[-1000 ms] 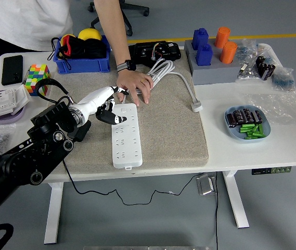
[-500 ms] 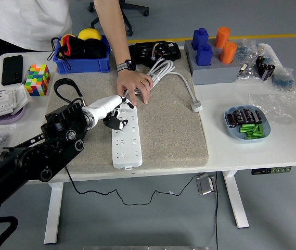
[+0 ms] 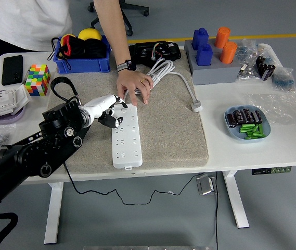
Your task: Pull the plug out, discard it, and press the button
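1. Your left hand's white fingers (image 3: 117, 99) are partly curled over the far end of the long white plastic power strip (image 3: 124, 135); whether they grip anything, you cannot tell.
2. The strip lies on the grey felt mat (image 3: 168, 130), just right of your left hand (image 3: 106, 108), its long axis running from far to near.
3. A person's hand (image 3: 134, 86) presses at its far end, beside the coiled white cable (image 3: 166, 70).
4. Your right hand is out of view.

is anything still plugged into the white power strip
No. The long white power strip lies flat on the grey mat with its visible sockets empty; the loose white plug lies on the mat to its right.
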Robot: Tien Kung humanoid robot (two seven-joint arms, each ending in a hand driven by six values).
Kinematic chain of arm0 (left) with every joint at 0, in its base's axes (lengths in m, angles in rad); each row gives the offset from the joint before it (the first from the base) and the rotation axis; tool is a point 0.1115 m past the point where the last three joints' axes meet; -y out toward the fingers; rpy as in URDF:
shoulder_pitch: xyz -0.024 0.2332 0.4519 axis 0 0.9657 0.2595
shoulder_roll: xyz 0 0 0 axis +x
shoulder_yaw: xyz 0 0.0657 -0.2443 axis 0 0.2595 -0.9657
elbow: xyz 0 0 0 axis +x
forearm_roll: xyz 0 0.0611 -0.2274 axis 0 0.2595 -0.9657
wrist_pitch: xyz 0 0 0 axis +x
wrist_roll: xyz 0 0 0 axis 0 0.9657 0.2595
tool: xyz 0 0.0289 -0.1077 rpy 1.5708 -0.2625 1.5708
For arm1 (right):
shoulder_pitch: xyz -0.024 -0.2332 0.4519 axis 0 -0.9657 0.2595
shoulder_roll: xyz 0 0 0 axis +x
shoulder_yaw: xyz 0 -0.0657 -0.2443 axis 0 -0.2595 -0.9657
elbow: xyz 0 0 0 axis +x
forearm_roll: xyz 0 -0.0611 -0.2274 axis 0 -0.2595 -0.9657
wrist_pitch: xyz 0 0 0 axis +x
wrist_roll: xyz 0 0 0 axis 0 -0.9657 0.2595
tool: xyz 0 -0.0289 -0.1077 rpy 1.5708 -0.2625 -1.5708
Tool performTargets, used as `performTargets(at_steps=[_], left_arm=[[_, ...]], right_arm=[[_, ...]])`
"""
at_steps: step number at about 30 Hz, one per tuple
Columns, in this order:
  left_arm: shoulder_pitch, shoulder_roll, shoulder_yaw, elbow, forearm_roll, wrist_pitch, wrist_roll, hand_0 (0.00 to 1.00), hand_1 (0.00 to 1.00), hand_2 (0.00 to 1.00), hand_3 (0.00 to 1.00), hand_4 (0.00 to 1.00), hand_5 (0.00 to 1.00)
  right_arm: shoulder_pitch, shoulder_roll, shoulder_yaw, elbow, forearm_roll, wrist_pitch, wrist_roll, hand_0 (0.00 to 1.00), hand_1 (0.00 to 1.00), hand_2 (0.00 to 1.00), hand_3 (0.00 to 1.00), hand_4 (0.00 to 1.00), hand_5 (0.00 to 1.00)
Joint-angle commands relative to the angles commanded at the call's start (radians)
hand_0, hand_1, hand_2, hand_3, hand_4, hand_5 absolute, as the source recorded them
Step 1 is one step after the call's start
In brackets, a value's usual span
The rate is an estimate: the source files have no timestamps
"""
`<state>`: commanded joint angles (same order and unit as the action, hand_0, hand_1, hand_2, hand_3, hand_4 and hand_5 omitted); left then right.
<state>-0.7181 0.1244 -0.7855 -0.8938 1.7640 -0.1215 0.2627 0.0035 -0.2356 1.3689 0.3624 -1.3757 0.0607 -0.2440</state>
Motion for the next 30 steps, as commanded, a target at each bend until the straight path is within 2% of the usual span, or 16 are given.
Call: performTargets(at_steps=[4,5,10,11,19,30], left_arm=[[-0.003,-0.003,0.006,0.001,-0.005,0.000,0.005,0.042,0.002,0.038,0.734,0.300,0.002],[-0.003,-0.004,0.007,0.002,-0.005,-0.001,0.007,0.038,0.002,0.037,0.730,0.210,0.002],[-0.006,-0.003,0.014,0.007,-0.013,-0.009,0.016,0.038,0.002,0.037,0.730,0.210,0.002],[-0.007,-0.003,0.016,0.008,-0.013,-0.008,0.016,0.038,0.002,0.035,0.714,0.166,0.002],[-0.014,-0.006,0.019,0.033,-0.004,-0.004,0.026,0.037,0.002,0.033,0.724,0.160,0.002],[-0.004,0.005,0.000,-0.003,-0.001,-0.002,0.023,0.033,0.002,0.034,0.726,0.152,0.002]], right_arm=[[0.001,0.001,0.001,0.000,0.001,0.000,0.000,0.753,0.703,0.710,0.724,0.763,0.649],[0.001,0.001,0.002,0.000,0.000,0.000,0.000,0.753,0.703,0.710,0.724,0.763,0.649],[0.002,0.001,0.003,0.000,0.001,0.000,0.000,0.753,0.703,0.710,0.724,0.763,0.649],[0.002,0.001,0.003,0.000,0.000,0.000,0.000,0.752,0.703,0.710,0.724,0.763,0.651],[0.002,0.002,0.000,0.000,0.002,0.000,0.000,0.753,0.703,0.710,0.725,0.762,0.649],[0.000,0.002,0.001,-0.001,0.001,0.000,0.000,0.752,0.703,0.710,0.724,0.761,0.648]])
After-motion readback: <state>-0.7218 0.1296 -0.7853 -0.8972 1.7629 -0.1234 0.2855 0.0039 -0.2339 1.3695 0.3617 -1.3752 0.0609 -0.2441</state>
